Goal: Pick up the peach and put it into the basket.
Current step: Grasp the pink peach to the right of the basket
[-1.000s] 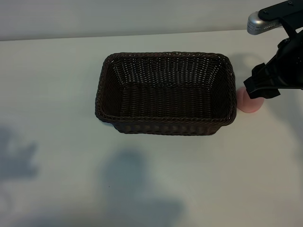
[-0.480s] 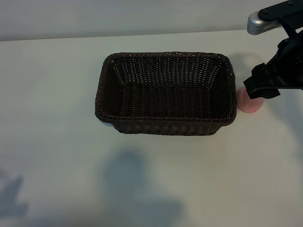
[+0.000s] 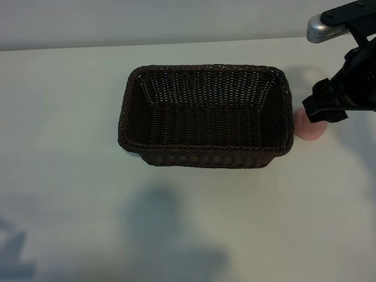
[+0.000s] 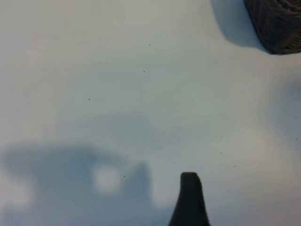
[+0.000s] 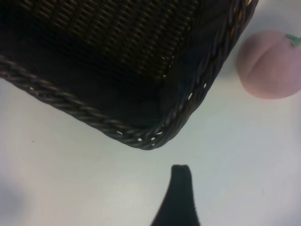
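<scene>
The dark brown wicker basket stands in the middle of the white table with nothing in it. The pale pink peach lies on the table just off the basket's right end, partly covered by my right gripper, which hangs over it. In the right wrist view the peach sits beside a rounded basket corner. One dark fingertip shows there with nothing against it; the gripper is open. My left arm is outside the exterior view. Its wrist view shows one fingertip over bare table, open, and a basket corner far off.
The table's far edge runs along the back. Arm shadows lie on the table in front of the basket and at the front left corner.
The shadow at the front left of the table has shrunk and slid toward the corner. The right arm, peach and basket have not moved.
</scene>
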### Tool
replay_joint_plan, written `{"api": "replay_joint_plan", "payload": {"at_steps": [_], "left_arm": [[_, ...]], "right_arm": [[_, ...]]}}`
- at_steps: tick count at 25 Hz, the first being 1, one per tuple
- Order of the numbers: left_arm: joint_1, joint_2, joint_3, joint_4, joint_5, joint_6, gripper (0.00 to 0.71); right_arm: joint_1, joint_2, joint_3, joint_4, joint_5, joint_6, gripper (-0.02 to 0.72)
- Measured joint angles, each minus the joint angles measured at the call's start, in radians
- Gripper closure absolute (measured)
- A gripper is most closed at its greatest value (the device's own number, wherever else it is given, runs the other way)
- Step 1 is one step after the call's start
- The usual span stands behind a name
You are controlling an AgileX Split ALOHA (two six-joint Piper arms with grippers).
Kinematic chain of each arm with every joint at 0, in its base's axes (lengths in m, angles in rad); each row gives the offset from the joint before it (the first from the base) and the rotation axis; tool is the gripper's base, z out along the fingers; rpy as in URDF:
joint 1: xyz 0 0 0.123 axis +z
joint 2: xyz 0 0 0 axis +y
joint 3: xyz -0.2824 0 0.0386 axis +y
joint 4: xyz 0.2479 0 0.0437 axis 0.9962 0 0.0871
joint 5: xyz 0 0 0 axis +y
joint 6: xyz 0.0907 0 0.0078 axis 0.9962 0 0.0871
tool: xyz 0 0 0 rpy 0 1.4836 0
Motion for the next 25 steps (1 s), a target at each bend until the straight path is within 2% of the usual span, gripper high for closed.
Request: {"api": "replay_joint_plan", "payload": {"at_steps": [16,20,25], "left_arm": [[0.0,0.0,0.013,0.012,0.019,0.0,0.156],[0.0,-0.009,0.013,0.012,0.019,0.0,0.156],[0.0,-0.055,0.013,0.013,0.02,0.0,0.157]], "right_arm": [[0.0,0.0,0.0,-0.001,-0.006,0.005,0.109],[0.0,0.011,0.0,-0.007,-0.016,0.035,0.109],[0.0,0.066,0.0,-0.061,-0.055,0.112,0.124]]}}
